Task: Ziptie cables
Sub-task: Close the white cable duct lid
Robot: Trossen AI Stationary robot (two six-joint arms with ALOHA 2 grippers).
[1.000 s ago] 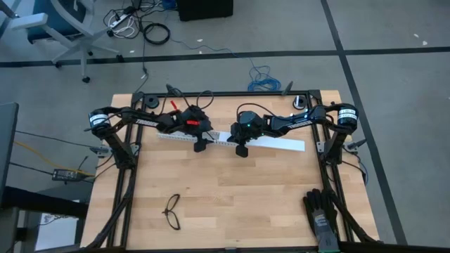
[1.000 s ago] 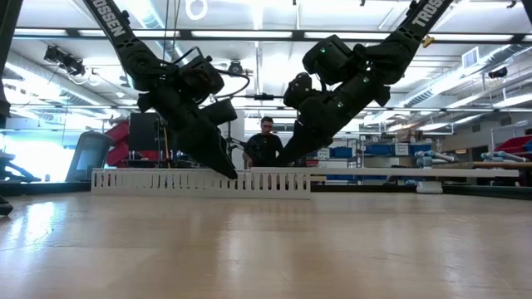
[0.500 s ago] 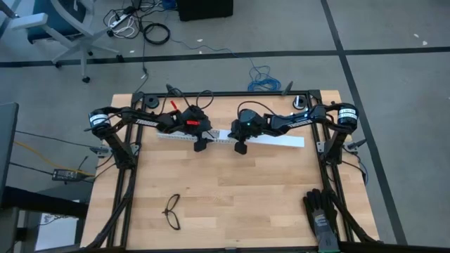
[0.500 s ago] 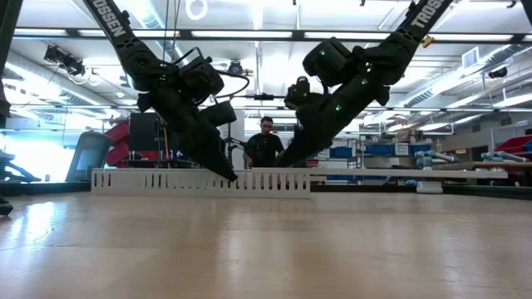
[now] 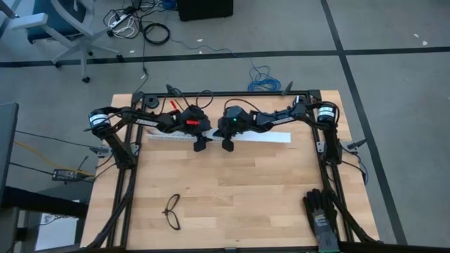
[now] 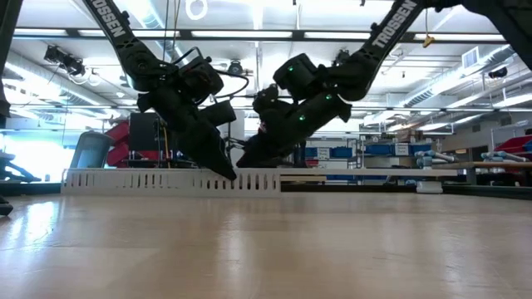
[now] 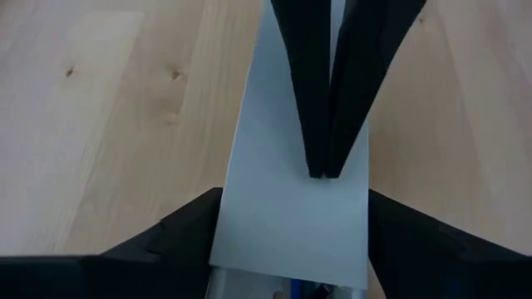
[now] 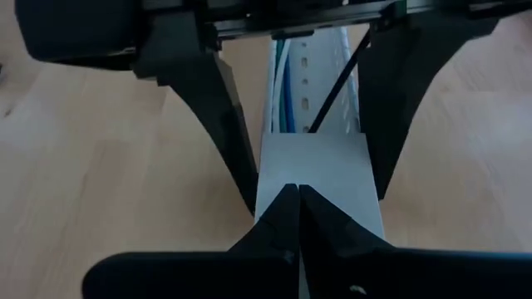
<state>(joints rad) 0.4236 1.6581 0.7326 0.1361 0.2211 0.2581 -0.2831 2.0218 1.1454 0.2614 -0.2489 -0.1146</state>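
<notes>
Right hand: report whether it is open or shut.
Shut. The right hand shows its two fingertips pressed together over the white strip, no gap between them.

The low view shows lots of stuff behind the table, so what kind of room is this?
Probably a robotics lab or workshop. Behind the wooden table are benches with blue bins, long ceiling lights and exposed ducts, and from above a loose cable lies on the grey floor.

Two robot arms, one white slotted cable duct (image 5: 176, 139), one pair of black glasses (image 5: 172, 212), one black glove (image 5: 321, 213) on the worktop.
</notes>
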